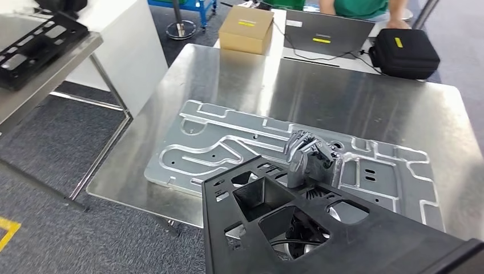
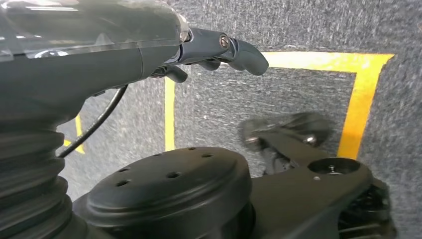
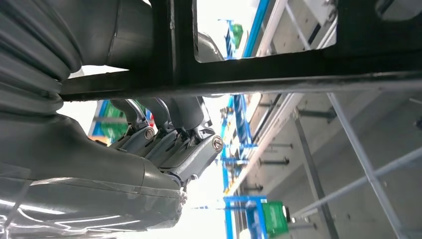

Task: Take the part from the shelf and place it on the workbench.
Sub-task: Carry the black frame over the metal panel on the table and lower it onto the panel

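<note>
Black part (image 1: 319,234), a flat plastic panel with cut-out openings, is held over the near edge of the tabletop (image 1: 365,97), above a grey stamped metal panel (image 1: 228,142) lying there. The right robot hand (image 1: 311,157) grasps the part's upper edge. The left robot hand (image 2: 219,50) hangs over grey floor, fingers extended, holding nothing.

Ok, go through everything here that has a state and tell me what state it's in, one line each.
Right hand: grips the black part, fingers through a cutout.
Black part: held up, tilted, over the workbench edge, not set down.
Left hand: holds nothing, hangs over the floor.
Metal panel: lying flat on the workbench.
Laptop: lid open.
</note>
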### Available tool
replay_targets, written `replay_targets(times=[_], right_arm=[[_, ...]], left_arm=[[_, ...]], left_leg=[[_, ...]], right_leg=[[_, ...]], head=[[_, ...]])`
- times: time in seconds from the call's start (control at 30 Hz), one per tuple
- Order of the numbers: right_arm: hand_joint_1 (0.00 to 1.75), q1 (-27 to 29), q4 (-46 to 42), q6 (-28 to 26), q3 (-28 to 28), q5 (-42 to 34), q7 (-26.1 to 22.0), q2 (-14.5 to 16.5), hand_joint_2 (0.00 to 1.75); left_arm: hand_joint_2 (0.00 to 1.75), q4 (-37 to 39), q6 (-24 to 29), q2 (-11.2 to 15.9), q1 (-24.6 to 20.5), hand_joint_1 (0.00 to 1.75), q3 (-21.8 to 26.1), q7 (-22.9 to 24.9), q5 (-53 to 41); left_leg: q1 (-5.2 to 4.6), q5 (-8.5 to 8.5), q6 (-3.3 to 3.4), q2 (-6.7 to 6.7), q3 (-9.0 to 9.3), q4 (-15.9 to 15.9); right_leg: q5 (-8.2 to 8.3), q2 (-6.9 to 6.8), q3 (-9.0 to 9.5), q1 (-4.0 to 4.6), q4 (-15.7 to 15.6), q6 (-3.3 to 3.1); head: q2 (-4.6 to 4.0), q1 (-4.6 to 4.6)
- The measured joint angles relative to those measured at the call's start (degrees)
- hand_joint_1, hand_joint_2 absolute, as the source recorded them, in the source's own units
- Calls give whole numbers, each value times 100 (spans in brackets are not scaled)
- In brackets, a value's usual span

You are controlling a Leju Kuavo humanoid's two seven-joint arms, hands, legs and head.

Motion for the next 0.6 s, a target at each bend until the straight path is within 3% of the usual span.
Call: replay_targets(times=[0.03, 0.1, 0.13, 0.2, 0.27, 0.33, 0.37, 0.4, 0.43, 0.47, 0.53, 0.6], right_arm=[[164, -2, 0, -20, 0, 39, 0, 0, 175], [164, -3, -1, -112, 1, 190, 1, 0, 175], [164, 2, -2, -183, 1, 300, 3, 0, 175], [164, 20, -15, -331, 2, 542, 22, -1, 175], [164, 17, -38, -478, 10, 806, 77, -3, 175], [164, 1, -49, -595, 33, 1025, 127, -13, 175], [164, -2, -48, -635, 43, 1100, 146, -21, 175], [164, 2, -47, -678, 51, 1162, 158, -32, 175], [164, 4, -46, -737, 60, 1239, 174, -43, 175], [164, 5, -45, -833, 76, 1367, 199, -53, 175], [164, 2, -39, -1104, 124, 1736, 276, -75, 175], [164, -3, -28, -1351, 165, 2082, 375, -100, 175]], left_arm=[[175, 0, -4, 3, 9, 0, 0, 2, -5], [175, 0, -17, 6, 15, 0, -2, -2, -16], [175, 0, -27, 7, 9, 0, -4, -6, -23], [175, 0, -44, -2, -9, 0, -8, -12, -30], [175, 0, -47, -15, -7, 0, -10, -15, -34], [175, 0, -43, -20, 7, 0, -11, -19, -36], [175, 0, -42, -20, 13, 0, -11, -19, -37], [175, 0, -42, -22, 17, 0, -11, -21, -37], [175, 0, -43, -24, 18, 0, -11, -25, -38], [175, 0, -48, -28, 19, 0, -11, -33, -38], [175, 0, -58, -38, 18, 0, -11, -55, -38], [175, 0, -68, -44, 16, 0, -11, -79, -38]], left_leg=[[5, 173, 26, -111, 136, -353], [2, 277, 75, -288, 308, -782], [-6, 249, 97, -312, 333, -831], [6, 267, 154, -222, 373, -914], [39, 301, 225, -98, 428, -998], [40, 299, 264, 42, 458, -1025], [39, 289, 268, 113, 461, -1025], [41, 277, 260, 178, 468, -1023], [45, 259, 248, 241, 481, -1021], [51, 237, 228, 302, 506, -1020], [49, 175, 167, 410, 577, -1018], [19, 115, 90, 501, 635, -1012]], right_leg=[[-14, 68, 2, 6, 20, 17], [-21, 180, -34, -8, 50, 68], [-13, 227, -57, -21, 50, 102], [-8, 254, -76, -27, 46, 171], [-149, 24, -185, -11, 276, 242], [-453, -253, -527, -44, 916, 310], [-571, -305, -727, -72, 1264, 340], [-598, -333, -864, -100, 1481, 365], [-520, -355, -902, -125, 1500, 386], [-344, -389, -817, -145, 1295, 399], [36, -576, -447, -139, 546, 398], [161, -732, -219, -93, 76, 332]], head=[[0, 3], [0, 5], [0, 5], [0, 5], [0, 41], [0, 78], [0, 79], [0, 80], [0, 80], [0, 80], [0, 82], [0, 77]])
